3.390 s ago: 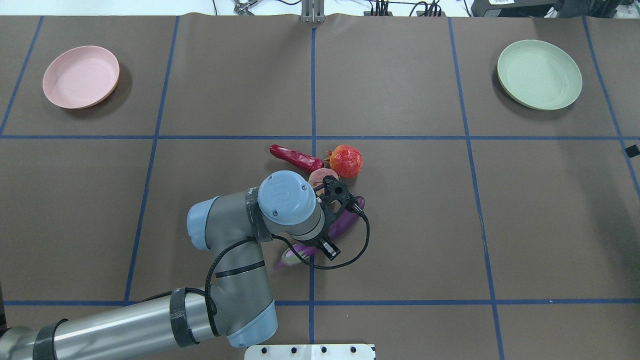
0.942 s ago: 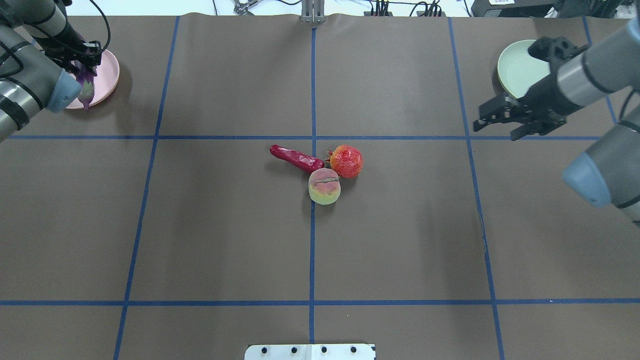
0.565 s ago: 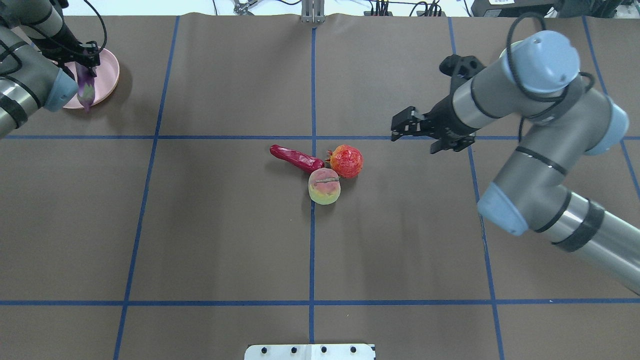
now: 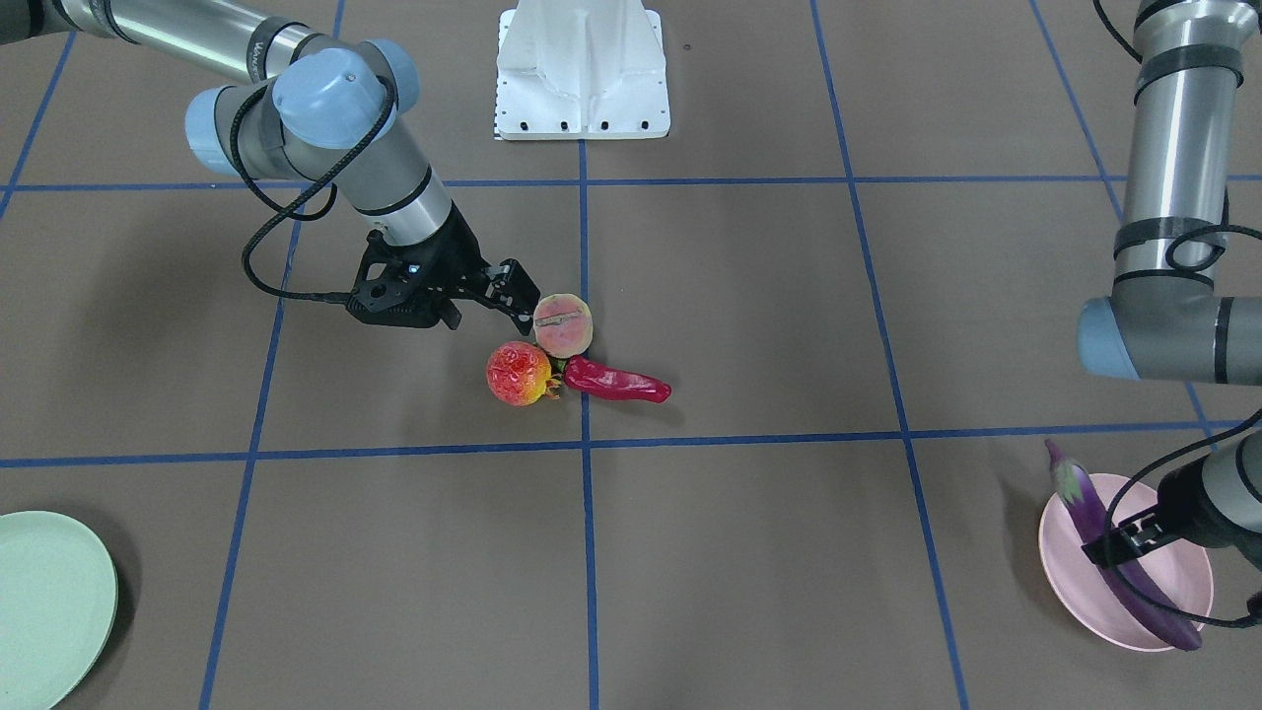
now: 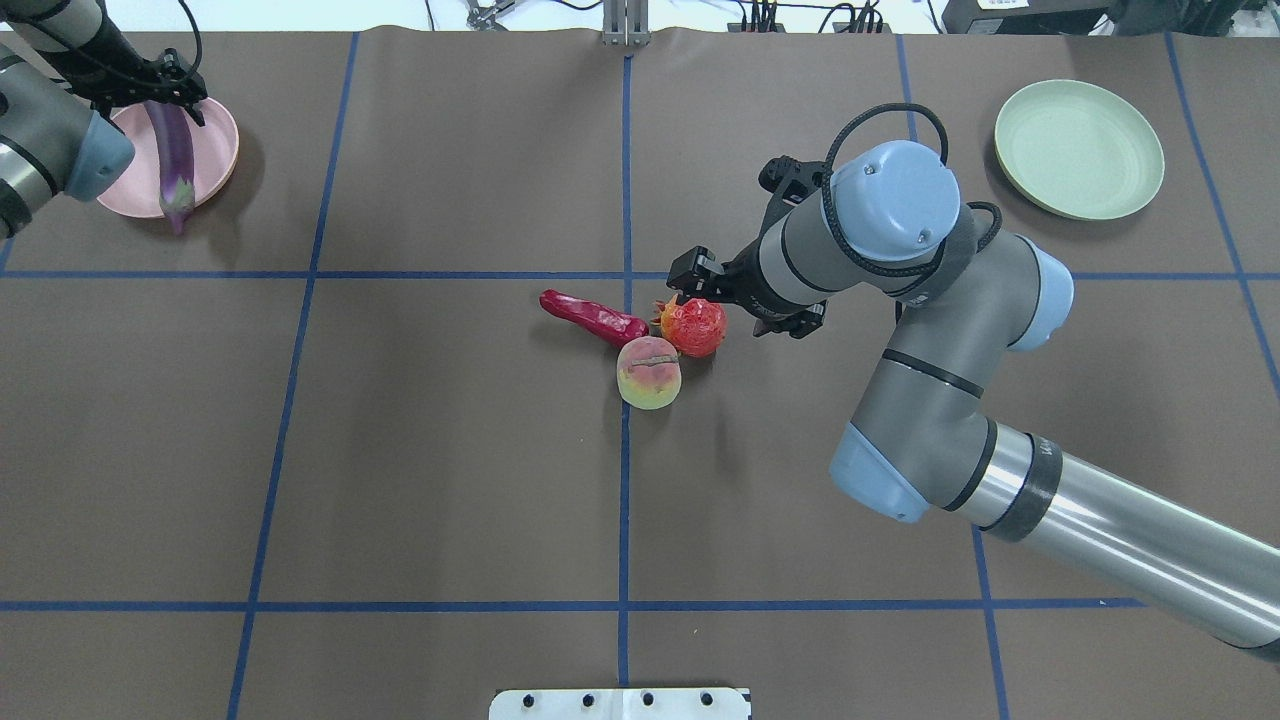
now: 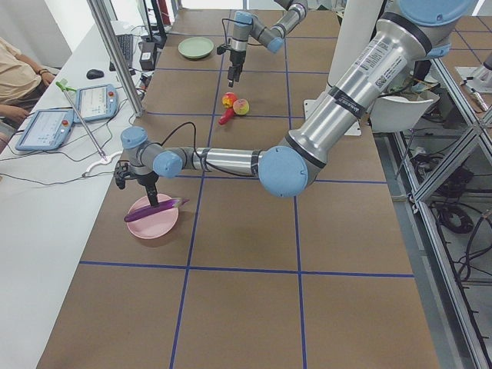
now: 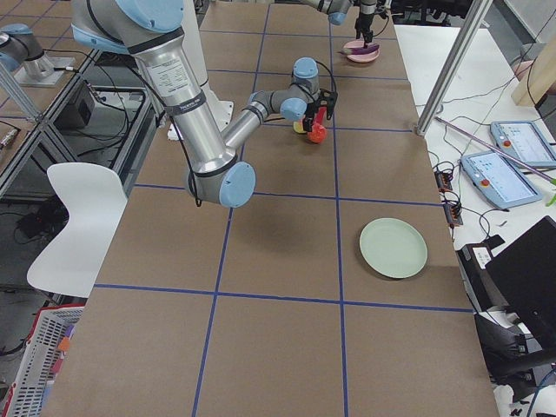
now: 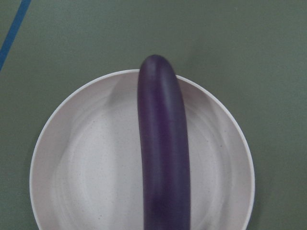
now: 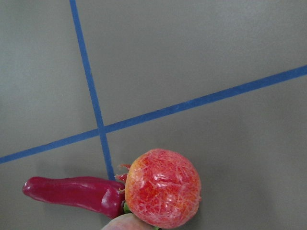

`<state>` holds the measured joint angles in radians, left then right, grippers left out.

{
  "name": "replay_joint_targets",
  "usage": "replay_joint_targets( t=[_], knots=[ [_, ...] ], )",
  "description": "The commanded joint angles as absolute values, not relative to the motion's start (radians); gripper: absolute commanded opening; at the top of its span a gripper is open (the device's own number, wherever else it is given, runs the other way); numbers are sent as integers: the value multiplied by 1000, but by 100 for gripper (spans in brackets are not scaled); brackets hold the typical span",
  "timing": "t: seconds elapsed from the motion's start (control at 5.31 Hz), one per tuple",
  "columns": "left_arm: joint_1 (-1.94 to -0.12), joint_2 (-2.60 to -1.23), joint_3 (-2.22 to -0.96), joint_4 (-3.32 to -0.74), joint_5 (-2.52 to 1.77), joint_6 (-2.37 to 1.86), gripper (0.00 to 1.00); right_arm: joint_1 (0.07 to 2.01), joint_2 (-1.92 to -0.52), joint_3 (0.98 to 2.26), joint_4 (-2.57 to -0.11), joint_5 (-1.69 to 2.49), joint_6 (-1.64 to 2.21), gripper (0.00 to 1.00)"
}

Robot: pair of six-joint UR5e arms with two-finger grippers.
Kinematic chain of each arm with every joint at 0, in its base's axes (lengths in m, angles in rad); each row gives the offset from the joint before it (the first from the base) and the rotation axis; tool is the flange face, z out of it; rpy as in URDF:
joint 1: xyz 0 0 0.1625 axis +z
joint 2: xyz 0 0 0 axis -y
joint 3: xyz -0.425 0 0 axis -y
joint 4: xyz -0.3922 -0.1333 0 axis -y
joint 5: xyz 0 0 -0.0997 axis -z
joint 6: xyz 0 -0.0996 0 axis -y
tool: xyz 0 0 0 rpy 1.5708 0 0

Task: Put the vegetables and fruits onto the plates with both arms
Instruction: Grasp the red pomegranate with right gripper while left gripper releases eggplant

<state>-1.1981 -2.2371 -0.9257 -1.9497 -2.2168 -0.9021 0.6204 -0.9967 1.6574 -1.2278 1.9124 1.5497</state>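
From the front, shows right gripper (image 4: 520, 299) spread wide, holding nothing, peach (image 4: 563, 325) and pomegranate (image 4: 519, 374) near its fingertips. From overhead, seems to have left gripper (image 5: 168, 90) open above eggplant (image 5: 175, 155), laid across pink plate (image 5: 215, 140) beneath. From right wrist, finds chili (image 9: 72, 192) touching pomegranate: risks knocking both aside while closing.

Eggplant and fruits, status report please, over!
Left claw at eggplant, open; eggplant lying across pink plate. Right claw open, above pomegranate. Peach and chili right against it, crowding the grab. Over.
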Motion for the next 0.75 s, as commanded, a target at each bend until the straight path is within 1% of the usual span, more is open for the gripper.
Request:
replay_joint_targets(
  t=[0.0,0.38,0.56],
  knots=[
    [-1200,-2221,-968,-1951,-2221,-905,100,601,-957,1582,-1229,1853,1697,100],
    [-1198,-2214,-994,-1950,-2221,-923,100,588,-905,1504,-1226,1818,1738,100],
    [-1198,-2214,-997,-1950,-2221,-925,100,588,-900,1490,-1226,1818,1738,100]
  ],
)
